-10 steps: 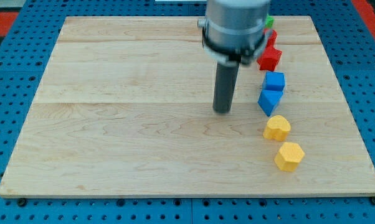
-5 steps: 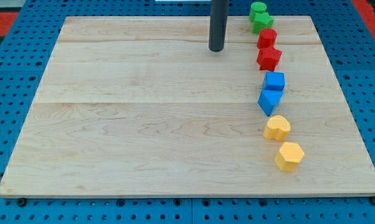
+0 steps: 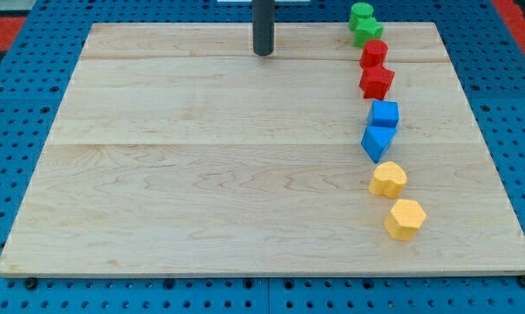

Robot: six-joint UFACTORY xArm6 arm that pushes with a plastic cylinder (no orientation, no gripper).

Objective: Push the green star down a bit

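Observation:
The green star (image 3: 368,32) lies at the view's top right of the wooden board (image 3: 201,174), touching a green round block (image 3: 360,14) just above it. My tip (image 3: 262,52) rests on the board near the top edge, well to the left of the green star and slightly lower than it, touching no block.
A column of blocks runs down the view's right below the green star: a red round block (image 3: 374,53), a red star (image 3: 377,82), a blue cube (image 3: 385,113), a blue angular block (image 3: 377,140), a yellow heart-like block (image 3: 388,179), a yellow hexagon (image 3: 405,218).
My tip has moved from the board's middle up to the top edge, then further left. No block has moved.

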